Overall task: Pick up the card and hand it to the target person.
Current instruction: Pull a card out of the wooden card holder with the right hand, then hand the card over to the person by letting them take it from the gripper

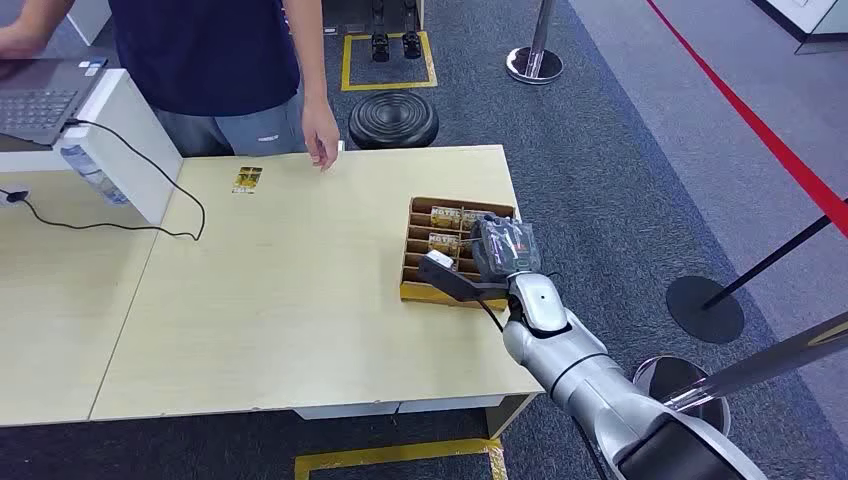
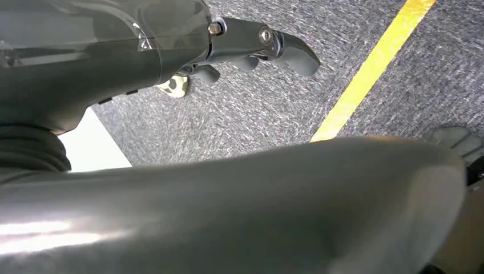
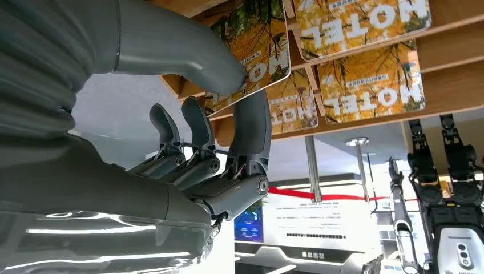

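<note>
- Head view: the right hand [image 1: 497,250] is over the cardboard box [image 1: 412,290] near the right edge of the wooden table [image 1: 300,300].
- The box has slots with hotel cards in them.
- In the right wrist view, the thumb [image 3: 188,54] and a dark finger [image 3: 251,131] pinch one card [image 3: 251,51] by its edge. The other fingers are apart.
- This card is at the box, next to more cards [image 3: 371,85] in their slots.
- Another small card [image 1: 247,179] lies flat on the far side of the table.
- A person [image 1: 215,60] stands behind the table. Their hand [image 1: 321,140] hangs near its far edge.
- The left hand [image 2: 251,48] hangs over grey carpet. Its fingers are nearly straight and hold nothing.
</note>
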Controlling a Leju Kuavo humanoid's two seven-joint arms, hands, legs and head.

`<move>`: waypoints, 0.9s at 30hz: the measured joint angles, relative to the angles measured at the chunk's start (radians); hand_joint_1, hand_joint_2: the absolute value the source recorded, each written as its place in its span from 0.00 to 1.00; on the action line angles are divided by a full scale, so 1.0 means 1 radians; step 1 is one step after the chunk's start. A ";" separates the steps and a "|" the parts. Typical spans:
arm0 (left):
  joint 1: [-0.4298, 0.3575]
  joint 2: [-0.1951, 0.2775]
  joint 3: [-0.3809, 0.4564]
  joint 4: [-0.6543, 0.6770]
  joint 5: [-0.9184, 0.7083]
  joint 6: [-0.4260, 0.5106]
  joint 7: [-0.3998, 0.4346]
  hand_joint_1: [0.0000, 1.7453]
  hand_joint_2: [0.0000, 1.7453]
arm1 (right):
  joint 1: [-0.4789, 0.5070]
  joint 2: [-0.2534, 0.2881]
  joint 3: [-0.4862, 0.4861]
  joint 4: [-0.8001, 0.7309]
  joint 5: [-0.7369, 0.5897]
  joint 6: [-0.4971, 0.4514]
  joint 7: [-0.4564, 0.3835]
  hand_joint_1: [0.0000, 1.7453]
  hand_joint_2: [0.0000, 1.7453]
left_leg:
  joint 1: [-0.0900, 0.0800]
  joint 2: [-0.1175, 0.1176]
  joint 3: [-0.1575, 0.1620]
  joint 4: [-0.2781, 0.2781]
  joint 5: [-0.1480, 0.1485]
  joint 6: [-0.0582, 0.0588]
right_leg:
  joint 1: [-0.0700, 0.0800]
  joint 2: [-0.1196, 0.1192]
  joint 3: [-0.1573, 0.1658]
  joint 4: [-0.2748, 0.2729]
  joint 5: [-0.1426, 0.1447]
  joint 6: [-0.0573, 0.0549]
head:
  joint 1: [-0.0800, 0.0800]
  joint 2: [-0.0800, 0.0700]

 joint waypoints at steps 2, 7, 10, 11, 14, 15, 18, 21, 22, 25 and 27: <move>0.000 0.000 0.000 0.000 0.000 0.000 0.000 0.00 0.00 | 0.000 0.001 -0.003 -0.002 -0.003 -0.003 -0.001 0.76 1.00 | 0.000 0.000 0.000 0.000 0.000 0.000 | 0.000 0.000 0.000 0.000 0.000 0.000 | 0.000 0.000; 0.001 0.000 0.001 0.000 0.001 0.008 -0.002 0.00 0.25 | -0.016 0.002 -0.017 -0.030 -0.040 -0.027 -0.013 0.78 1.00 | 0.000 0.000 0.000 0.000 0.000 0.000 | 0.000 0.000 0.000 0.000 0.000 0.000 | 0.000 0.000; 0.005 0.000 0.002 0.000 0.005 0.010 -0.004 0.00 1.00 | -0.039 -0.001 -0.034 -0.071 -0.063 -0.024 -0.011 0.78 1.00 | 0.000 0.000 0.000 0.000 0.000 0.000 | 0.000 0.000 0.000 0.000 0.000 0.000 | 0.000 0.000; 0.007 0.000 0.002 0.000 0.005 0.009 -0.007 0.00 1.00 | -0.047 -0.003 -0.039 -0.089 -0.069 -0.022 -0.008 0.78 1.00 | 0.000 0.000 0.000 0.000 0.000 0.000 | 0.000 0.000 0.000 0.000 0.000 0.000 | 0.000 0.000; 0.014 0.001 0.003 0.000 0.009 0.010 -0.015 0.00 1.00 | -0.061 -0.012 -0.056 -0.152 -0.086 -0.014 0.002 0.78 1.00 | 0.000 0.000 0.000 0.000 0.000 0.000 | 0.000 0.000 0.000 0.000 0.000 0.000 | 0.000 0.000; 0.016 0.001 0.004 0.000 0.014 0.011 -0.017 0.00 1.00 | -0.063 -0.015 -0.061 -0.174 -0.093 -0.012 0.004 0.78 1.00 | 0.000 0.000 0.000 0.000 0.000 0.000 | 0.000 0.000 0.000 0.000 0.000 0.000 | 0.000 0.000; 0.021 0.002 0.009 0.000 0.026 0.012 -0.019 0.00 1.00 | -0.066 -0.023 -0.079 -0.256 -0.147 0.001 -0.002 0.78 1.00 | 0.000 0.000 0.000 0.000 0.000 0.000 | 0.000 0.000 0.000 0.000 0.000 0.000 | 0.000 0.000; 0.026 0.002 0.017 0.000 0.035 0.014 -0.021 0.00 1.00 | -0.066 -0.026 -0.096 -0.350 -0.236 0.029 -0.011 0.78 1.00 | 0.000 0.000 0.000 0.000 0.000 0.000 | 0.000 0.000 0.000 0.000 0.000 0.000 | 0.000 0.000; 0.028 0.003 0.020 0.000 0.037 0.016 -0.023 0.00 1.00 | -0.066 -0.027 -0.102 -0.381 -0.265 0.038 -0.014 0.78 1.00 | 0.000 0.000 0.000 0.000 0.000 0.000 | 0.000 0.000 0.000 0.000 0.000 0.000 | 0.000 0.000; 0.027 0.004 0.028 0.000 0.038 0.022 -0.028 0.00 1.00 | -0.066 -0.029 -0.115 -0.462 -0.339 0.058 -0.023 0.78 1.00 | 0.000 0.000 0.000 0.000 0.000 0.000 | 0.000 0.000 0.000 0.000 0.000 0.000 | 0.000 0.000; 0.024 0.005 0.032 0.000 0.037 0.023 -0.031 0.00 1.00 | -0.065 -0.030 -0.123 -0.507 -0.396 0.071 -0.034 0.84 1.00 | 0.000 0.000 0.000 0.000 0.000 0.000 | 0.000 0.000 0.000 0.000 0.000 0.000 | 0.000 0.000</move>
